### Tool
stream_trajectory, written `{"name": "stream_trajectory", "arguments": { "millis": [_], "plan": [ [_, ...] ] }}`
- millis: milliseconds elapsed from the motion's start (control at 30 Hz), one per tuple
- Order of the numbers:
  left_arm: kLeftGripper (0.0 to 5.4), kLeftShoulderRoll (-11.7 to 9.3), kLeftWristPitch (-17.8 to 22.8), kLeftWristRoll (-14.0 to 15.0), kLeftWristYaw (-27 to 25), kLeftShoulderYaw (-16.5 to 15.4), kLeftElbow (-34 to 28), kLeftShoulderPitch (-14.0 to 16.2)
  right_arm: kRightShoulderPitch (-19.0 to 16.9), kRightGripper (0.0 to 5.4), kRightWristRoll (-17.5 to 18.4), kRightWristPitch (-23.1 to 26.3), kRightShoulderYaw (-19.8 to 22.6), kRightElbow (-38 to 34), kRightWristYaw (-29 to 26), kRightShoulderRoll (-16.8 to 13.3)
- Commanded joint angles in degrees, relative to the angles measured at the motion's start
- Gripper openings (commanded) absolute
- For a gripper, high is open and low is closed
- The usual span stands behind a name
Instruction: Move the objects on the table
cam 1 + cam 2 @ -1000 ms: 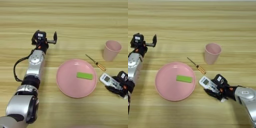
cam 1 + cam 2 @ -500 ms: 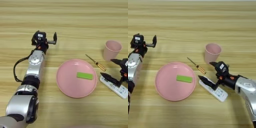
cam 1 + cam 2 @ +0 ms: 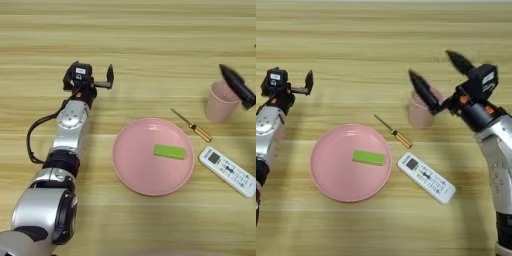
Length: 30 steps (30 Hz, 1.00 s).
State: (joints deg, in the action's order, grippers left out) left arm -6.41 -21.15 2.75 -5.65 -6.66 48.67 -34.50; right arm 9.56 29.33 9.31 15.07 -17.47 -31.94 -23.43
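The light wood table [image 3: 381, 40] carries all items. The green block [image 3: 368, 158] lies on the pink plate [image 3: 331, 185]; cup [image 3: 420, 111], screwdriver [image 3: 392, 132] and remote [image 3: 426, 177] remain unplaced. The right gripper [image 3: 438, 75], fingers spread, hovers at the cup. The left gripper [image 3: 89, 80] rests parked, fingers apart.

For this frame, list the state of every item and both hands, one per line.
Pink cup: upright on the table, partly hidden by a finger of the right hand.
Screwdriver: lying flat, between plate and cup.
Remote: lying face up, free.
Green block: flat on the pink plate.
Right hand: open, raised by the cup.
Left hand: open, parked far left.
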Motion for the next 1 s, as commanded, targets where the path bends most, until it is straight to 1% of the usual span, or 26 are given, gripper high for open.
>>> {"name": "stream_trajectory", "arguments": {
  "millis": [33,167,233,267,400,500,567,633,833,933,1000],
  "plan": [
    [5.40,-0.3,-0.7,0.0,0.0,-0.1,0.9,-1.1,5.3,5.36,-3.2,-5.2,3.6,6.8,7.2,2.7],
    [5.40,-0.2,-0.9,0.0,0.1,-0.1,1.1,-1.2,8.6,5.36,-7.8,-11.3,5.7,14.6,13.1,3.6],
    [5.40,-0.2,-0.9,0.0,0.1,-0.1,1.2,-1.3,9.4,5.36,-10.4,-15.2,6.2,18.9,15.1,3.6],
    [5.40,-0.2,-1.0,0.0,0.1,-0.1,1.2,-1.3,9.6,5.36,-11.4,-16.8,6.3,20.8,15.7,3.7],
    [5.40,-0.2,-1.1,0.0,0.1,-0.2,1.3,-1.3,10.0,5.36,-17.3,-25.7,5.5,29.7,18.8,3.5],
    [5.40,-0.3,-1.1,0.0,0.1,-0.2,1.2,-1.3,9.7,5.36,-20.4,-31.3,4.7,35.0,20.3,3.8],
    [5.40,-0.3,-1.1,0.1,0.0,-0.2,1.1,-1.2,9.4,5.36,-20.2,-33.2,4.5,37.2,20.3,4.6],
    [5.40,-0.3,-1.1,0.1,0.0,-0.2,1.0,-1.2,8.9,5.36,-18.9,-34.3,4.5,38.5,19.6,5.2],
    [5.40,-0.5,-1.1,0.2,-0.2,-0.2,0.7,-1.0,6.6,5.36,-16.3,-37.0,3.8,40.2,16.5,6.5],
    [5.40,-0.5,-1.2,0.2,-0.2,-0.3,0.6,-1.0,5.6,5.36,-15.0,-37.8,3.8,40.8,15.2,7.2],
    [5.40,-0.5,-1.2,0.2,-0.2,-0.3,0.6,-1.0,5.3,5.36,-12.2,-36.0,4.5,40.9,14.6,8.2]
  ]
}}
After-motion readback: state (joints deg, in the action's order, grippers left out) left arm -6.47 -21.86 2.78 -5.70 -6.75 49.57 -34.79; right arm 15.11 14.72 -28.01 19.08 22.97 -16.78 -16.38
